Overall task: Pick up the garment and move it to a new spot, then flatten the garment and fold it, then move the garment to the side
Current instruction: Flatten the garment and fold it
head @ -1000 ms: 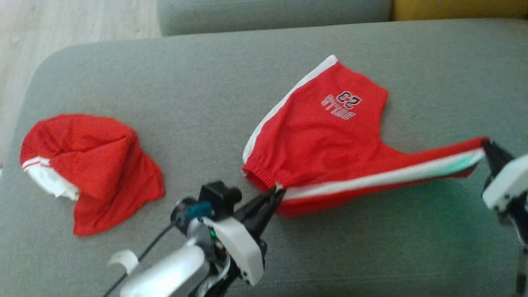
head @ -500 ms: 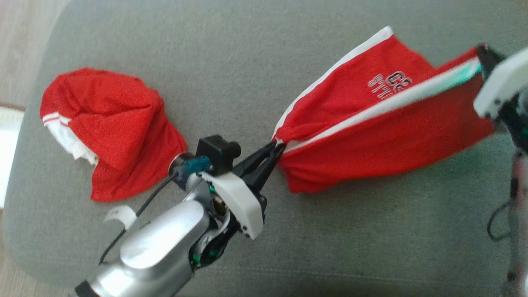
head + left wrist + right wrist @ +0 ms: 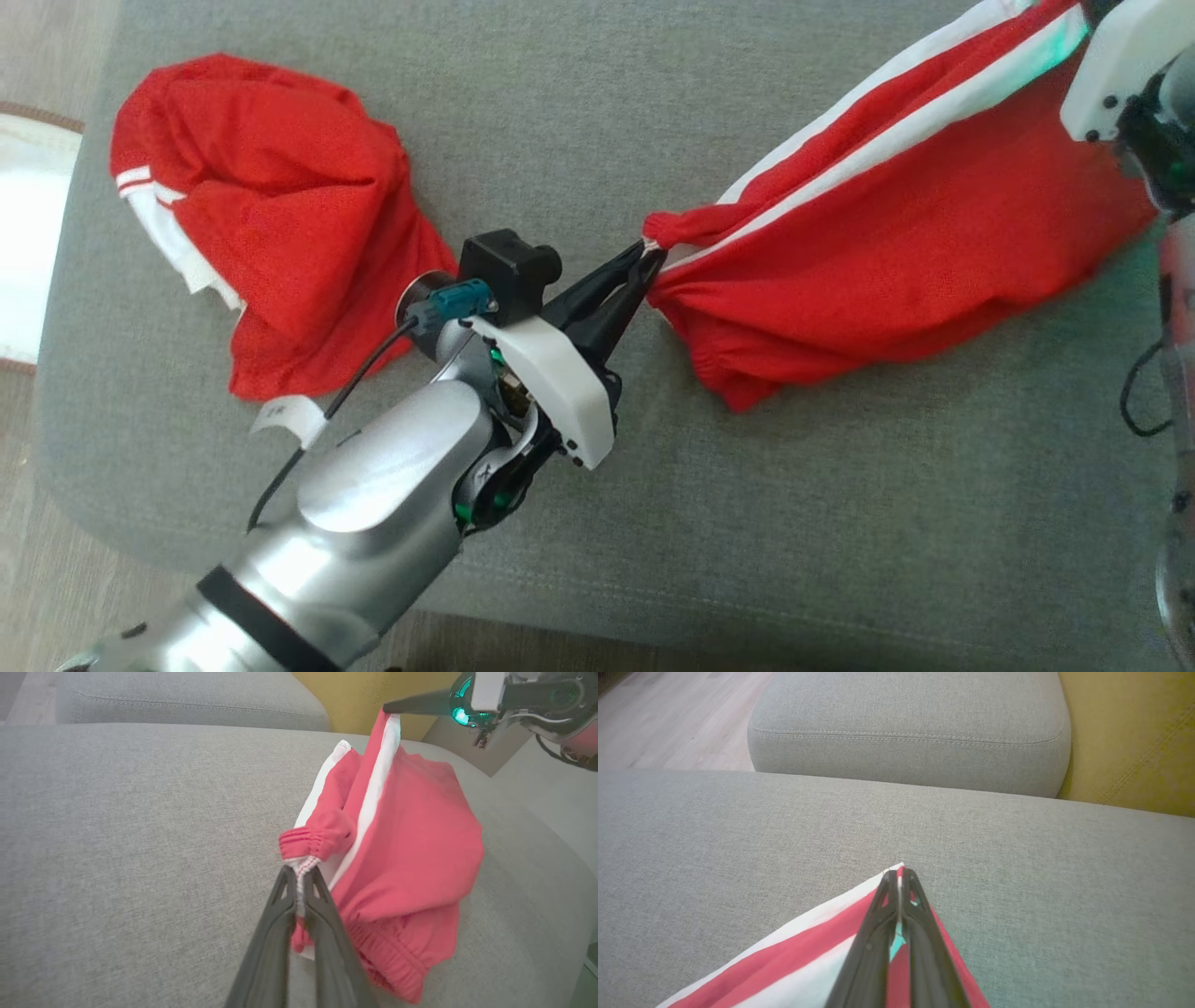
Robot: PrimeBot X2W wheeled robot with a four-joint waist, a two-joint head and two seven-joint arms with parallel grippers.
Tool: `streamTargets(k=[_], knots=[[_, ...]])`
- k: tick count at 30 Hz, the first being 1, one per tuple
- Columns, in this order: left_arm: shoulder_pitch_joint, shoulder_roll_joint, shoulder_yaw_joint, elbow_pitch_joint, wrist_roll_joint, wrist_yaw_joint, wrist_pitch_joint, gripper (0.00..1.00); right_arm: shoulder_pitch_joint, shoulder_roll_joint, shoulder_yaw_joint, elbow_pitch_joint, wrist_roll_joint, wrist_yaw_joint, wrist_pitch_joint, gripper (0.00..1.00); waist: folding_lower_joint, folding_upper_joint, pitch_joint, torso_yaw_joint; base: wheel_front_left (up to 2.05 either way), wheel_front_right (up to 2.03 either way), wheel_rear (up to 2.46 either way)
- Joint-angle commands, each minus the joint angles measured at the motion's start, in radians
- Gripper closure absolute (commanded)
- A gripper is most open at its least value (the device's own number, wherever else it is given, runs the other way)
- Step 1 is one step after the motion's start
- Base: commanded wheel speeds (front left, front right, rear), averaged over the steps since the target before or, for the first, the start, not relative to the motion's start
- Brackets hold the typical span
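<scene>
Red shorts (image 3: 887,233) are being lowered onto the grey cushion (image 3: 747,541), left jaws pinching waistband (image 3: 308,842), right jaws hem (image 3: 840,914): relocation underway.

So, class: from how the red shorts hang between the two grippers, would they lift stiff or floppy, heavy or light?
Probably floppy: the red shorts sag and bunch between the left gripper and right gripper. Likely light: two narrow pinches seem enough to raise them.
</scene>
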Motion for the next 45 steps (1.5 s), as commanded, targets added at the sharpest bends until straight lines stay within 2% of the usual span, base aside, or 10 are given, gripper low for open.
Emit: streamTargets(k=[1,12,13,14,15,16,17,31,39,45], knots=[[-0.043,0.009,0.029,-0.017,0.009,-0.005,-0.013,1.0,-0.042,0.003,0.017,-0.019,-0.008,0.007,-0.016,1.0,-0.0001,0.0,0.006,0.006,0.0,0.0,0.0],[-0.082,-0.03,0.031,0.059,0.004,-0.024,-0.039,1.0,-0.124,-0.006,0.056,0.169,-0.046,0.007,-0.137,1.0,-0.0001,0.0,0.033,0.016,0.0,0.0,0.0],[-0.086,-0.033,0.033,0.066,0.004,-0.024,-0.042,1.0,-0.13,-0.005,0.062,0.18,-0.052,0.007,-0.156,0.5,-0.0001,0.0,0.034,0.016,0.0,0.0,0.0],[-0.089,-0.034,0.034,0.073,0.006,-0.023,-0.045,0.8,-0.136,-0.001,0.059,0.194,-0.052,0.007,-0.172,0.0,-0.0001,0.0,0.035,0.015,0.0,0.0,0.0],[-0.092,-0.035,0.034,0.079,0.008,-0.021,-0.049,0.51,-0.142,0.003,0.056,0.209,-0.054,0.007,-0.184,0.0,-0.0001,0.0,0.035,0.013,0.0,0.0,0.0],[-0.093,-0.036,0.036,0.085,0.009,-0.019,-0.052,0.05,-0.147,0.007,0.059,0.223,-0.057,0.007,-0.196,0.0,-0.0001,0.0,0.034,0.011,0.0,0.0,0.0],[-0.093,-0.036,0.038,0.091,0.009,-0.019,-0.055,0.0,-0.151,0.01,0.062,0.236,-0.061,0.007,-0.209,0.0,-0.0001,0.0,0.031,0.009,0.0,0.0,0.0],[-0.047,0.005,0.09,0.109,-0.004,0.026,-0.093,0.0,-0.078,0.042,0.062,0.268,0.016,0.007,-0.5,0.0,-0.0001,0.0,-0.101,-0.054,0.0,0.0,0.0],[0.026,0.052,0.221,0.018,-0.011,0.111,-0.111,0.0,0.082,0.059,0.147,0.115,0.079,0.007,-0.67,0.0,-0.0001,0.0,-0.202,-0.114,0.0,0.0,0.0],[0.126,0.073,0.374,-0.111,0.067,0.17,-0.112,0.0,0.244,0.05,0.17,-0.048,0.043,0.007,-0.738,0.0,-0.0001,0.0,-0.258,-0.15,0.0,0.0,0.0]])
